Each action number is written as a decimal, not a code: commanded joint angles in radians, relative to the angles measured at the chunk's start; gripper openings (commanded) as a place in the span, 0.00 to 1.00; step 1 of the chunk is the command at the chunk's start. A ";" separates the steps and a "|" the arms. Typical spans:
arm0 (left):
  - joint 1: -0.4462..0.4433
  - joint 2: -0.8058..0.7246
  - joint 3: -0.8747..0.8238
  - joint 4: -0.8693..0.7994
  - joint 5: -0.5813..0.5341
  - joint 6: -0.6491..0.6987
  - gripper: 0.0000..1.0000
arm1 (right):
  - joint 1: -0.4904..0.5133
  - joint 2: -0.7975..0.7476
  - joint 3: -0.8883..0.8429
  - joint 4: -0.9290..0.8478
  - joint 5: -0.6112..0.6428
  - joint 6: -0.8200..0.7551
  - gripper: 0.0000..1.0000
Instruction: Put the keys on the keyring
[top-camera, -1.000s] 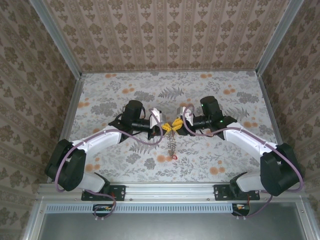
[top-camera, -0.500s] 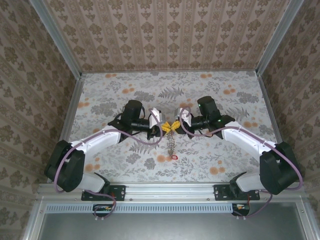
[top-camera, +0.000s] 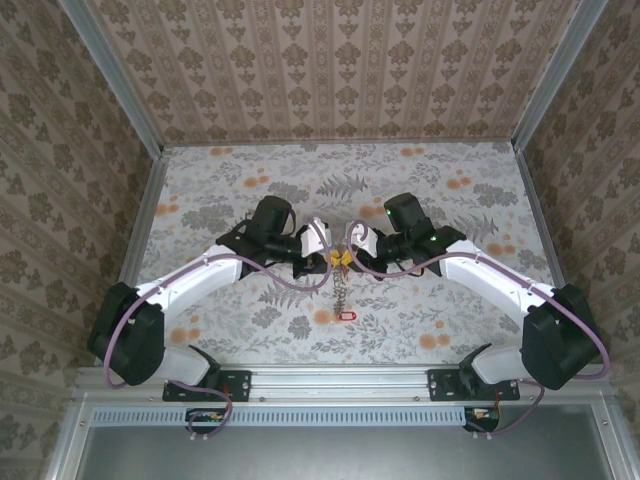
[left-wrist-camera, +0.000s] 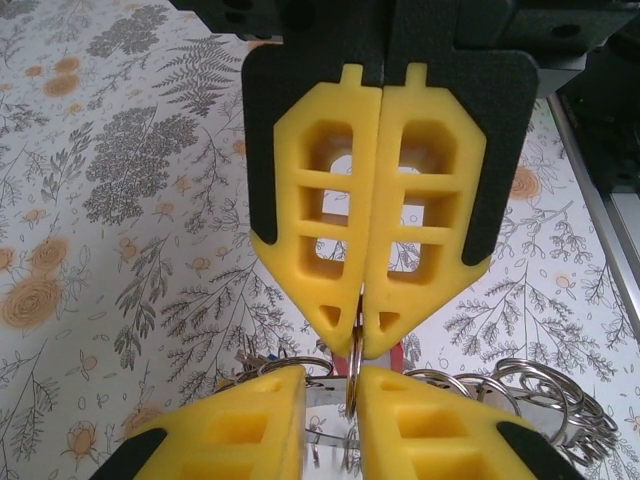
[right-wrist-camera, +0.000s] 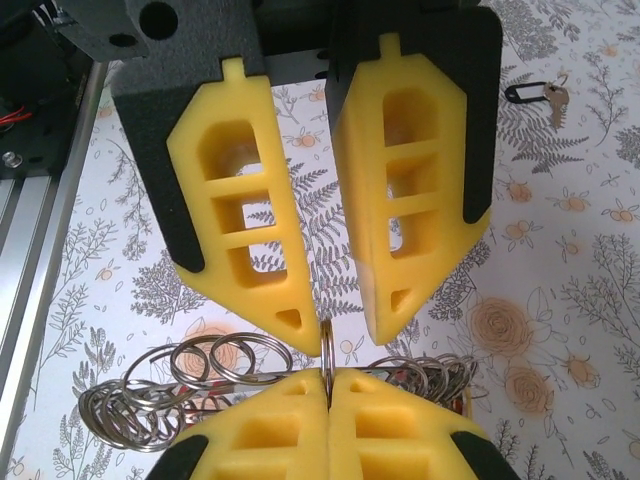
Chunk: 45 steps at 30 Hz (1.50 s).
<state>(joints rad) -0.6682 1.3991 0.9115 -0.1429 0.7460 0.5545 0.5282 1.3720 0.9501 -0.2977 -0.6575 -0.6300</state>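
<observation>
Meeting tip to tip near the middle of the floral tabletop, the left hand reaches in from 8 o'clock and the right hand from 4 o'clock in the overhead view. Between them the keyring stands edge-on, a thin metal line in both wrist views.

The right hand is clenched: its yellow pads press flat together with the keyring pinched in the seam at their tips. The left hand is released, its pads standing apart, and the ring's edge rises inside that gap (closer to one pad than the other; whether it touches is not clear).

The keys hang from the ring in a grey string toward 6 o'clock, ending at a red tag that hangs above the tabletop. From the right wrist, a cluster of small split rings fans out at 8 o'clock of the pinch, with more crowding at 4 o'clock. In the same view a black-tagged key lies alone on the tabletop at 1 o'clock, well apart from the bunch.
</observation>
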 joint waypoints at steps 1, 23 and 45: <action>-0.007 0.000 0.041 -0.030 -0.005 0.028 0.19 | 0.007 -0.037 0.046 -0.012 -0.023 -0.019 0.00; -0.008 0.004 0.042 -0.002 0.044 0.019 0.00 | 0.009 -0.054 0.017 0.034 -0.049 -0.003 0.09; 0.032 -0.052 -0.072 0.264 0.208 -0.132 0.00 | -0.080 -0.013 -0.088 0.275 -0.206 0.167 0.24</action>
<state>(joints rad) -0.6361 1.3808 0.8398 0.0612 0.8795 0.4400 0.4511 1.3499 0.8619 -0.0738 -0.8139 -0.4892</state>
